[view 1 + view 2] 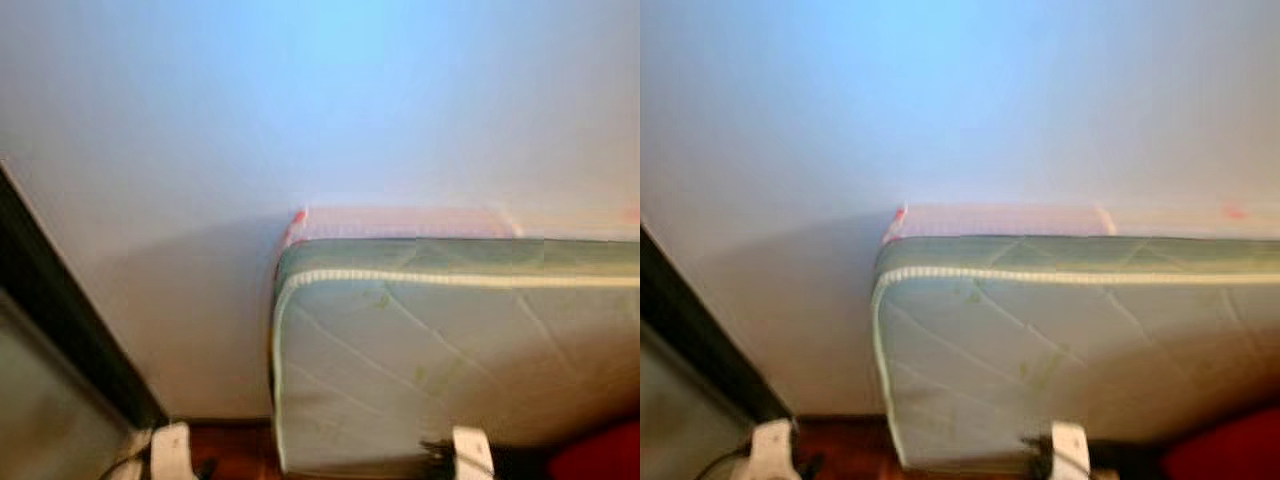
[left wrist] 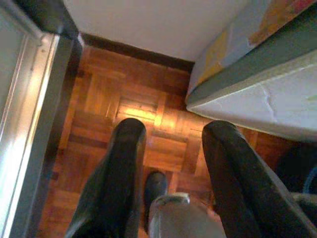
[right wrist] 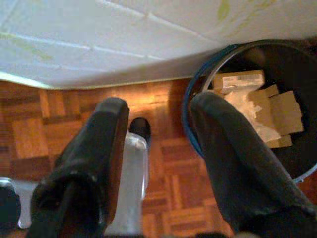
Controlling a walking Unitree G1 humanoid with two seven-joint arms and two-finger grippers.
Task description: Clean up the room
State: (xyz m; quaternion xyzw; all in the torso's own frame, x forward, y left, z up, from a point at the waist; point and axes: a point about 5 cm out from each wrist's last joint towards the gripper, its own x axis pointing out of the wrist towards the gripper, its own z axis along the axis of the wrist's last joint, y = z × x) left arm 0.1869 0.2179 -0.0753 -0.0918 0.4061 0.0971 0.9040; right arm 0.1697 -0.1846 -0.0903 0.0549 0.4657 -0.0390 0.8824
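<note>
Trash bin (image 3: 297,99) holding cardboard scraps sits beside the mattress (image 1: 440,350); both the left gripper (image 2: 168,144) and right gripper (image 3: 156,119) hang released.

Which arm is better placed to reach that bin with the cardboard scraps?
The right. The right gripper hangs open just beside the bin, while the left gripper has bare parquet floor ahead.

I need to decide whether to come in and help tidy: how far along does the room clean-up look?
Some rubbish looks already collected: cardboard scraps and paper lie in the round bin beside the mattress. Nothing is in hand: the left gripper and right gripper hang open above bare parquet floor. What is left cannot be judged, since the head views face the wall.
</note>
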